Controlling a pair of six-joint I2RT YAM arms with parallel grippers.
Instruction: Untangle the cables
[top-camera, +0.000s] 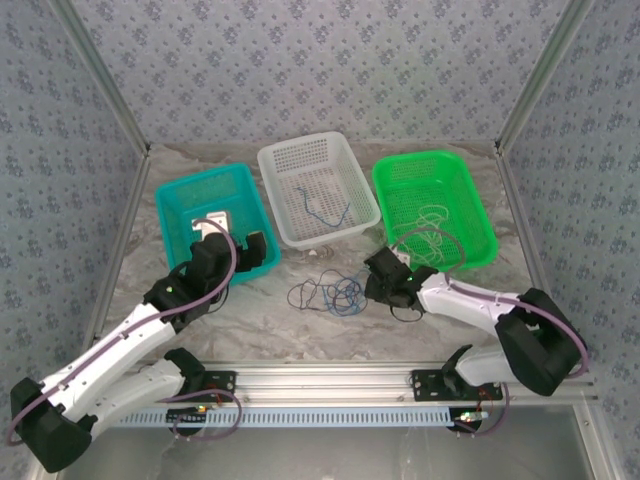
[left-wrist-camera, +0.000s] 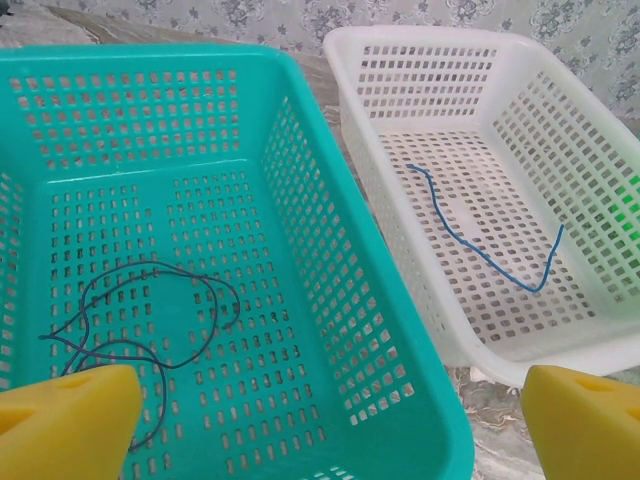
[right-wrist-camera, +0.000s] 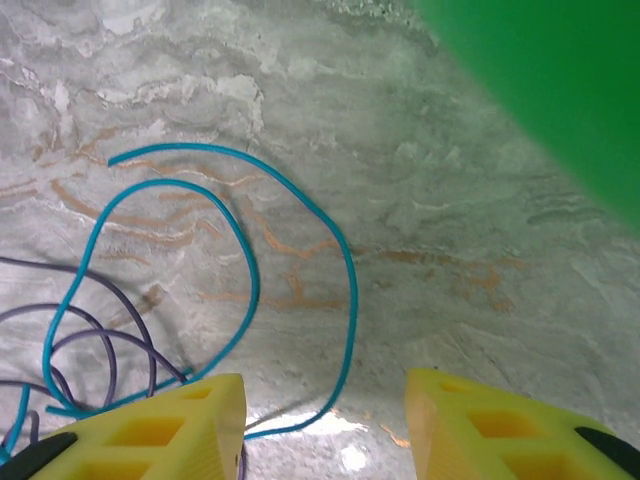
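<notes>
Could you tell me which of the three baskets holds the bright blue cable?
The white basket in the middle: a single blue cable lies on its floor. The teal basket holds a dark cable, the green basket a pale cable.

Grey floral-patterned walls (top-camera: 300, 60) enclose a marbled tabletop (top-camera: 260, 320) — metal posts (top-camera: 100, 70) at the corners.

Dark thin cable (left-wrist-camera: 214, 305) in teal perforated plastic basket (left-wrist-camera: 330, 330): lower loop is hidden behind yellow foam fingertip (left-wrist-camera: 70, 420) at 7 o'clock. Green plastic basket (right-wrist-camera: 560, 90) is blurred and cropped at 1 o'clock. Purple thin cable (right-wrist-camera: 152, 350) is cut off at 9 o'clock. In the tangle of thin cables (top-camera: 330, 293), strands are too small to be separated.
</notes>
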